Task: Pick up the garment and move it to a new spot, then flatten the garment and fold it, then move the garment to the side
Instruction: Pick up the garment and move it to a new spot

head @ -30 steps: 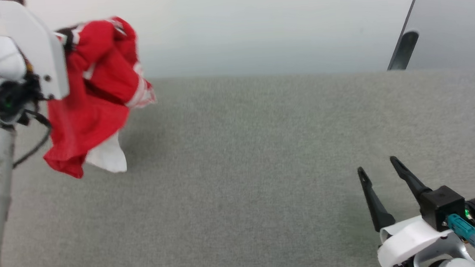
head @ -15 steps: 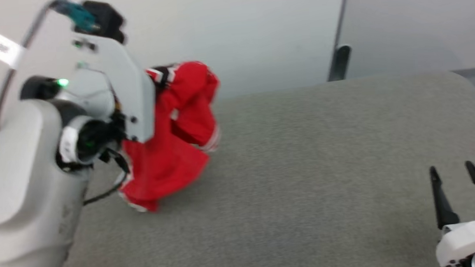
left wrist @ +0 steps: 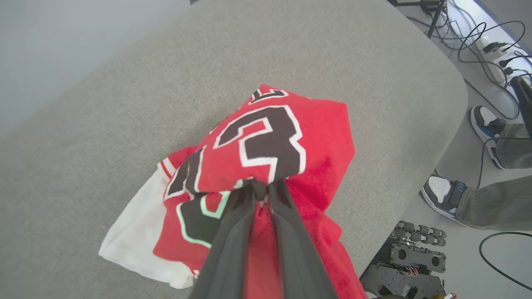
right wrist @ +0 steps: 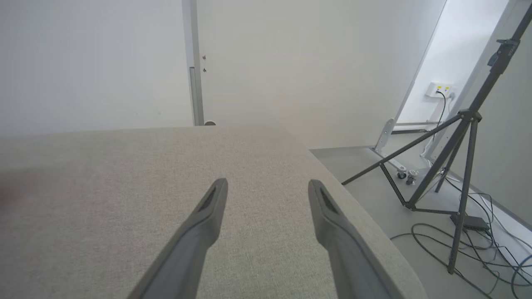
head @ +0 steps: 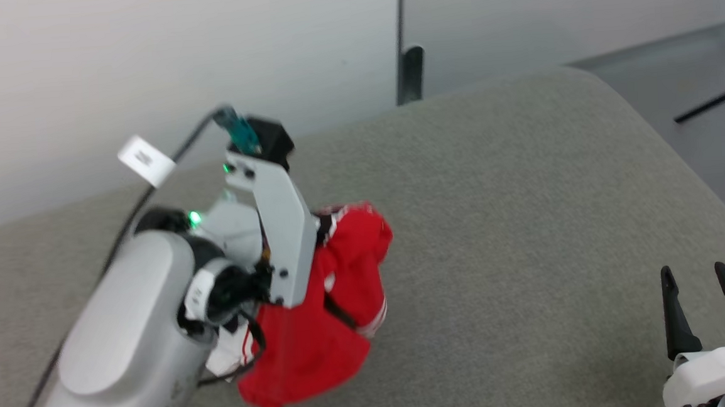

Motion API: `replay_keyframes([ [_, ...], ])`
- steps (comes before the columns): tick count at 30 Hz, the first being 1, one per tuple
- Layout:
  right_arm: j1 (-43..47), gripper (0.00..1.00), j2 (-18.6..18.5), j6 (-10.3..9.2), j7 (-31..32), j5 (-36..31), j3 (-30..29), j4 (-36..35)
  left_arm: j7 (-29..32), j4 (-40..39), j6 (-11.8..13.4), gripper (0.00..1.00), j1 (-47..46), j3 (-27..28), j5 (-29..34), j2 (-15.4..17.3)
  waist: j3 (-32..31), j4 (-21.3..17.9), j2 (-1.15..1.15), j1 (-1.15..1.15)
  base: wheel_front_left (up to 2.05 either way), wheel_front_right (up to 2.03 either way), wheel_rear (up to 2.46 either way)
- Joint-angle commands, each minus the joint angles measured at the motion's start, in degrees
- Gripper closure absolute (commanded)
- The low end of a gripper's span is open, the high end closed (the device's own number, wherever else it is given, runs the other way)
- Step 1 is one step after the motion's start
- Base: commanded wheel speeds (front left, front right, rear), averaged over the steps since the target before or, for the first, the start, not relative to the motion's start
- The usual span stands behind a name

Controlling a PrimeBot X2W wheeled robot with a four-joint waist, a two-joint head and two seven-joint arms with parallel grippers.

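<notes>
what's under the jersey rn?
The grey padded surface spreads around and below the jersey, which hangs bunched from the shut left gripper. Directly beneath the cloth is covered; whether its white part touches down is unclear.

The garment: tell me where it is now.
The garment hangs bunched from the left gripper, left of centre in the head view, over the grey surface, well apart from the right gripper at lower right.

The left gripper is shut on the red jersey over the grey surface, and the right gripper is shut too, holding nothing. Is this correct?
Not quite. The right gripper is open, jaws apart, holding nothing, as the right wrist view shows. The left gripper is shut on the red jersey over the grey surface.
</notes>
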Motion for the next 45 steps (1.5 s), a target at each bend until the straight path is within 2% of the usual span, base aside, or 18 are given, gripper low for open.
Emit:
replay_keyframes([
  [1, -1.33, 0.0, 0.53, -0.02, -0.65, 0.24, 0.14, 0.71, -0.01, 1.31, -0.48, 1.0, 1.5, -0.55, -0.27, -0.07, 3.32, -3.35, 0.0, 0.0, 0.0, 0.0, 0.0],
  [9, -3.08, 0.0, 1.46, -0.02, -2.83, 0.29, 0.32, 4.33, -2.55, 9.63, -2.14, 1.0, 4.94, -2.17, -1.53, -2.02, 5.49, -4.69, 0.0, 0.0, 0.0, 0.0, 0.0],
  [11, -3.51, 0.0, 1.62, -0.02, -3.12, 0.12, 0.46, 4.94, -3.18, 11.08, -2.75, 0.74, 4.81, -2.55, -1.44, -2.55, 5.65, -4.55, 0.0, 0.0, 0.0, 0.0, 0.0],
  [13, -3.56, 0.0, 1.73, -0.02, -3.19, -0.01, 0.59, 5.4, -3.63, 12.11, -3.24, 0.38, 4.2, -2.72, -1.43, -2.81, 5.52, -4.16, 0.0, 0.0, 0.0, 0.0, 0.0],
  [14, -3.6, 0.0, 1.78, -0.02, -3.26, -0.08, 0.61, 5.67, -4.08, 12.45, -3.42, 0.0, 3.67, -2.52, -1.65, -3.01, 5.33, -3.86, 0.0, 0.0, 0.0, 0.0, 0.0],
  [19, -2.79, 0.0, 1.84, -0.02, -2.61, -0.49, 1.18, 5.59, -4.56, 13.22, -4.37, 0.0, 2.7, -2.75, -1.66, -3.04, 2.99, -1.61, 0.0, 0.0, 0.0, 0.0, 0.0],
  [27, -0.84, 0.0, 0.14, -0.02, -0.85, -0.34, 2.56, 3.62, -8.19, 10.04, -5.06, 0.0, 4.2, -0.79, -2.73, -2.47, -1.65, 3.53, 0.0, 0.0, 0.0, 0.0, 0.0],
  [37, 1.02, 0.0, -1.15, -0.02, 0.24, 0.73, 4.67, 1.83, -21.65, 5.33, -7.68, 0.0, 9.09, 3.1, -2.13, -1.0, -5.35, 9.23, 0.0, 0.0, 0.0, 0.0, 0.0],
  [38, 1.02, 0.0, -1.15, -0.02, 0.24, 0.73, 4.67, 1.83, -21.65, 5.33, -7.68, 0.0, 9.09, 3.1, -2.13, -1.0, -5.35, 9.23, 0.0, 0.0, 0.0, 0.0, 0.0],
  [45, 1.94, 0.0, -1.27, -0.02, 0.17, 0.94, 5.19, 1.59, -34.61, 4.05, -9.28, 0.0, 13.85, 5.66, -1.63, -1.34, -6.76, 12.01, 0.0, 0.0, 0.0, 0.0, 0.0],
])
